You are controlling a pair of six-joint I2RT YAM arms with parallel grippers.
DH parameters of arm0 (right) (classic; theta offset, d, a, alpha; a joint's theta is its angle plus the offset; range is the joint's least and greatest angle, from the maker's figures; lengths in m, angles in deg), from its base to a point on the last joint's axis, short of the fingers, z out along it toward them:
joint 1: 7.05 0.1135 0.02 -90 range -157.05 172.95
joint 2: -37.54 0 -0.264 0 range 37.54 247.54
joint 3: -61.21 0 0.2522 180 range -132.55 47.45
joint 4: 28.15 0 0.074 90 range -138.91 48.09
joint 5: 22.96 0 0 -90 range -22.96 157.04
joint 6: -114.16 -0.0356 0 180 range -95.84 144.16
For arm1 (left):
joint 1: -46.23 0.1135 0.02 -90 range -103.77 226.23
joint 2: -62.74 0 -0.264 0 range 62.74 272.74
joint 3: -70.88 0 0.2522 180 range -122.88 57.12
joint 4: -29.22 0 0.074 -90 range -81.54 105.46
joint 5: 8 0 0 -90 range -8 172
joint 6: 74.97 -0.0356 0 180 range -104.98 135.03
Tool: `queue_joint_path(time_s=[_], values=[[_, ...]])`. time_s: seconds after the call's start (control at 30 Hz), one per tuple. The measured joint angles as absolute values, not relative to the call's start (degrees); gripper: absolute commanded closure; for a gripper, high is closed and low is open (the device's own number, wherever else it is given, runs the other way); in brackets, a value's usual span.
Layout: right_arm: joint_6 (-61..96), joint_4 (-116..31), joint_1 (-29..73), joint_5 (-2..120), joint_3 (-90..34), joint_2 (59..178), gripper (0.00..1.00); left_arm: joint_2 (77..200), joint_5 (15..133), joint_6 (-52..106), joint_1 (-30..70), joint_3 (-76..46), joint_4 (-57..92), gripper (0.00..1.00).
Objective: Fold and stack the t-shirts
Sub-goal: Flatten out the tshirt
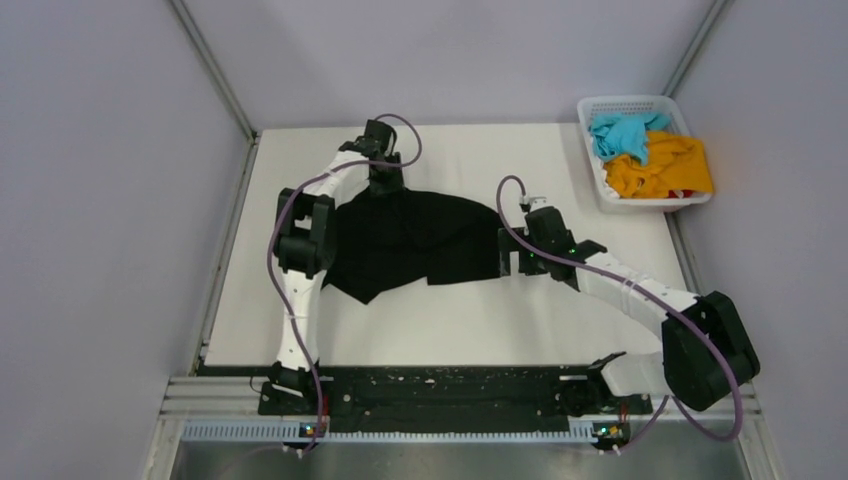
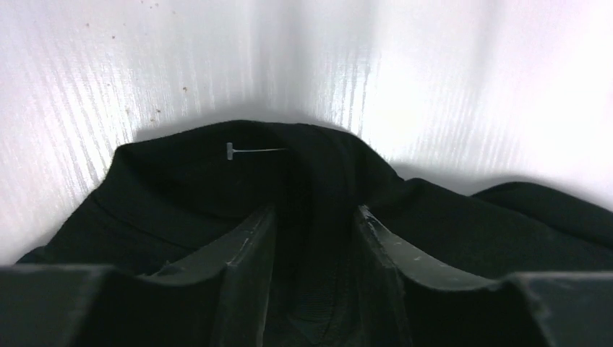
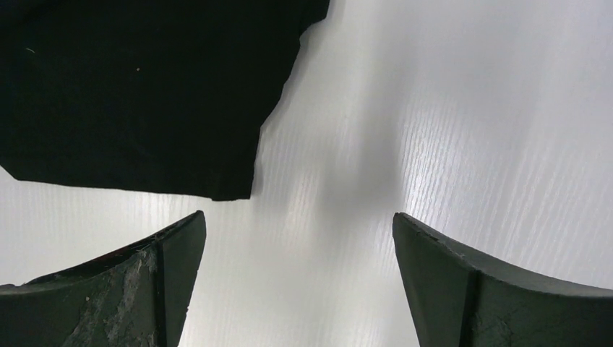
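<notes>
Nearest the arm bases, the right claw (image 3: 297,217) hangs with its jaws wide apart and nothing between them, over bare worktop (image 1: 480,320) just beside the right-hand edge of the black t-shirt (image 1: 420,240). It is probably placed there to take that edge once the other end is secured. The black t-shirt lies loosely spread and rumpled across the middle of the worktop, not yet folded. Its longest stretch runs left to right, parallel to the near edge, and one lobe sags toward the near left. Its collar end points to the far edge, and there the left claw (image 2: 315,211) stands over it, fingers partway apart astride a raised ridge of neckline fabric just short of a small plastic tag fastener (image 2: 246,150). Whether the fabric is pinched yet I cannot tell. The collar seems a sensible handle, since lifting there would let the cloth hang straight. Farthest off, in the far right corner, the white basket (image 1: 592,155) holds the turquoise t-shirt (image 1: 622,132) and the orange-yellow t-shirt (image 1: 665,168) — both crumpled and awaiting their turn.
</notes>
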State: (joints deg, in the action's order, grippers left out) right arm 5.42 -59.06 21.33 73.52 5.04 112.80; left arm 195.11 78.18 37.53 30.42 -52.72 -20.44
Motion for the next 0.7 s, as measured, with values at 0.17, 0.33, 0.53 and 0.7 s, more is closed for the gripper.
queue_joint_path(time_s=[0.17,0.33,0.53,0.7], values=[[4.83,-57.64,21.33,72.76,6.63,112.43,0.10,195.46,78.62,39.23,30.38,-53.95,-21.44,1.00],[3.54,-53.18,21.35,69.65,6.63,115.78,0.12,195.46,79.49,39.93,30.22,-54.06,-21.99,1.00],[3.06,-49.09,22.29,66.35,5.21,123.82,0.40,192.34,81.51,40.89,30.18,-50.06,-20.72,1.00],[2.99,-46.54,23.67,62.35,2.44,128.28,1.00,184.67,83.71,41.92,30.16,-45.14,-19.74,1.00]])
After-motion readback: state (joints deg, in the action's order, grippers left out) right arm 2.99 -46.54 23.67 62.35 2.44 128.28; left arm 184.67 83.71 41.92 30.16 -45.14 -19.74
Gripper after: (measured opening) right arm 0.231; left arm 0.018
